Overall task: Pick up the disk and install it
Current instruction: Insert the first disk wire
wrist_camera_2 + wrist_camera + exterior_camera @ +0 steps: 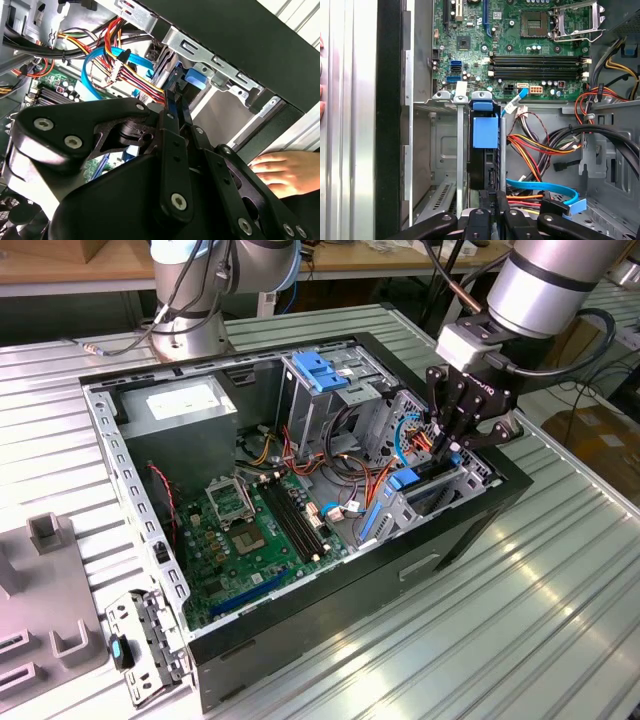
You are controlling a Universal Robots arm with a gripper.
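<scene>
You are looking at an open black desktop computer case (470, 530) lying on its side on a ribbed metal table (560, 630), with the arm's gripper (452, 445) lowered into the drive bay area at about 3 o'clock of the case in the exterior view. In the first wrist view the disk (485, 150) stands on edge in a slot of the grey metal drive cage (440, 150), its blue plastic rail facing the camera, and the black fingers (492, 200) meet at its near edge. In the second wrist view those fingers (175, 107) are drawn narrowly together against the blue-railed disk (192, 80), so the pincer reads as closed on the disk. The green motherboard (250, 540) lies at about 8 o'clock from the gripper in the exterior view, and the grey power supply (180, 405) at about 10 o'clock. A person's hand (280, 172) rests on the table just outside the case wall in the second wrist view.
</scene>
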